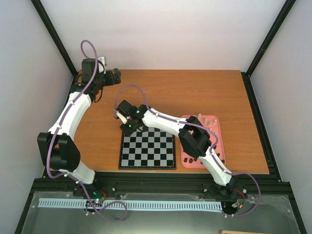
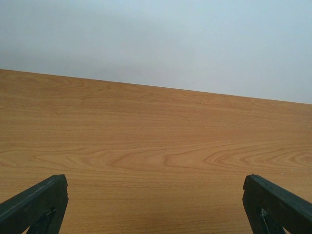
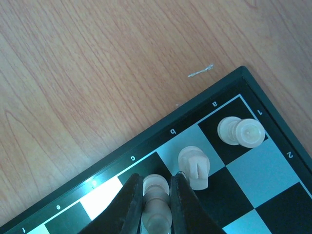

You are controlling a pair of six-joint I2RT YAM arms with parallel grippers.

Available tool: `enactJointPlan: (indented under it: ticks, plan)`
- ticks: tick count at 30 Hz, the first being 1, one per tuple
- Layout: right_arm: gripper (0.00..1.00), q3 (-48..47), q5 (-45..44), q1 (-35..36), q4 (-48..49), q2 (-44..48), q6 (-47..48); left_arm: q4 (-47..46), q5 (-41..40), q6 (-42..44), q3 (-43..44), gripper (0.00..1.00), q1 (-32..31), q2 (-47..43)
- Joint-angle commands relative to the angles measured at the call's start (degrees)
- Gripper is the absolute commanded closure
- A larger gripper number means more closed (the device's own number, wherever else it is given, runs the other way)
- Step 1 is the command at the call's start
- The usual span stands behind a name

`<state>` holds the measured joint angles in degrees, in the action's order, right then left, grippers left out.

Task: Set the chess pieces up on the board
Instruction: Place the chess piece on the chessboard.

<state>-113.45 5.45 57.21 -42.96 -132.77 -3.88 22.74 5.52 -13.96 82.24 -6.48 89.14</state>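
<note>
Top view: flat black and light grey checkered chessboard (image 1: 147,151) near front middle of brown wooden table (image 1: 195,92). Pink rectangular tray (image 1: 218,141) just right of it, holding small pale and dark chess pieces (image 1: 208,121). Right gripper (image 1: 127,127) at chessboard's far left corner. Left gripper (image 1: 116,77) at table's far left, well apart from chessboard.

Left wrist view: left gripper (image 2: 156,204) spread wide, holding nothing, wooden table (image 2: 156,146) beneath.

Right wrist view: right gripper (image 3: 156,181) pinched tight on pale cream chess piece (image 3: 156,200) over edge square c. Second pale cream piece (image 3: 194,165) on square b, third pale cream piece (image 3: 241,131) on corner square a.
</note>
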Motion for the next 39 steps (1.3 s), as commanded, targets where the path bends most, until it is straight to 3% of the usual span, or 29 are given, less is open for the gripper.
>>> enactJointPlan:
  ticks: [1, 39]
  plan:
    - [0.96, -2.2, 0.8, 0.7, -1.0, -1.2, 0.7, -0.6, -0.3, -0.4, 1.6, 0.0, -0.1, -0.5]
    - [0.93, -3.9, 0.1, 1.1, -3.3, -3.3, 1.0, -0.7, -0.4, -0.4, 1.4, 0.0, -0.2, -0.4]
